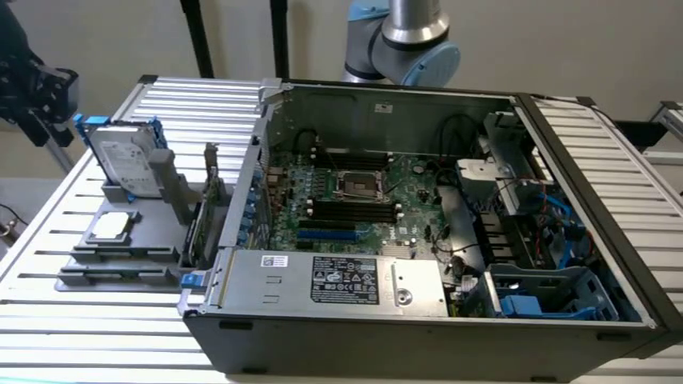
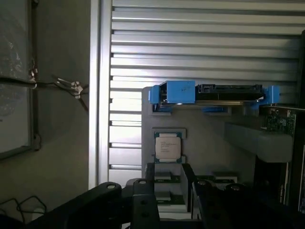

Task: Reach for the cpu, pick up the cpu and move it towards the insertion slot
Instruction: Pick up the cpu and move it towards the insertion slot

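My slatted metal worktop (image 1: 64,200) carries a grey holder tray (image 1: 117,260) just beyond my parted fingers (image 2: 140,195), and a big open computer case (image 1: 320,320) well off to their side.

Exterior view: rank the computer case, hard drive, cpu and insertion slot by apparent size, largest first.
1. computer case
2. hard drive
3. cpu and insertion slot: these look about alike, so they are not ranked against each other.
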Available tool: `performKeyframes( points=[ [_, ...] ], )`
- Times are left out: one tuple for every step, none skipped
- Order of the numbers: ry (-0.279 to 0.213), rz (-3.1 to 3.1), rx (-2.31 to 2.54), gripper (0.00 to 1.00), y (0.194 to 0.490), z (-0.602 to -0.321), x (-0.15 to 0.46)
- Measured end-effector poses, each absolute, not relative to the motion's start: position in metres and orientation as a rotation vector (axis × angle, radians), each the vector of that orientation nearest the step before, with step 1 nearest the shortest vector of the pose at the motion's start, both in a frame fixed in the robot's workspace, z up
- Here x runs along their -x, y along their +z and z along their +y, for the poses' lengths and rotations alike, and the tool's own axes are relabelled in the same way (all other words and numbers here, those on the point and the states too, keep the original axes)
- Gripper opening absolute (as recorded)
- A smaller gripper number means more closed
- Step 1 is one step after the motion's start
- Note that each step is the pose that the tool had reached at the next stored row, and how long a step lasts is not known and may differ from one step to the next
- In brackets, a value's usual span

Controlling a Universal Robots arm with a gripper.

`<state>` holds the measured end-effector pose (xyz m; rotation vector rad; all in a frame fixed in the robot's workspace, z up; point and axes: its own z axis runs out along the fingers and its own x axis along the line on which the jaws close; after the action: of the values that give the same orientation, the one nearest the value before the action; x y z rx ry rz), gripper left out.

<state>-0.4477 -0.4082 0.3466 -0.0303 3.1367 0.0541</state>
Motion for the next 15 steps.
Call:
performKeyframes(
  points=[
    [0.054,3.137,0.03,0.42,0.346,-0.408,0.448],
    [0.054,3.136,0.03,0.47,0.346,-0.408,0.448],
    [0.054,3.136,0.03,0.47,0.345,-0.408,0.448],
    [0.054,3.136,0.03,0.53,0.345,-0.408,0.448],
    [0.054,3.136,0.03,0.59,0.344,-0.408,0.448],
    [0.054,3.137,0.03,0.59,0.344,-0.408,0.448],
    [0.054,3.136,0.03,0.59,0.343,-0.408,0.447],
    [0.054,3.137,0.03,0.65,0.343,-0.408,0.445],
    [0.054,3.138,0.03,0.65,0.342,-0.408,0.443],
    [0.054,3.138,0.03,0.65,0.341,-0.408,0.439],
    [0.054,3.139,0.03,0.65,0.339,-0.408,0.436],
    [0.054,3.139,0.03,0.65,0.337,-0.408,0.432],
    [0.055,3.139,0.03,0.65,0.335,-0.408,0.43],
    [0.055,3.139,0.03,0.65,0.333,-0.408,0.428],
    [0.055,3.139,0.03,0.65,0.332,-0.408,0.427]
  ],
)
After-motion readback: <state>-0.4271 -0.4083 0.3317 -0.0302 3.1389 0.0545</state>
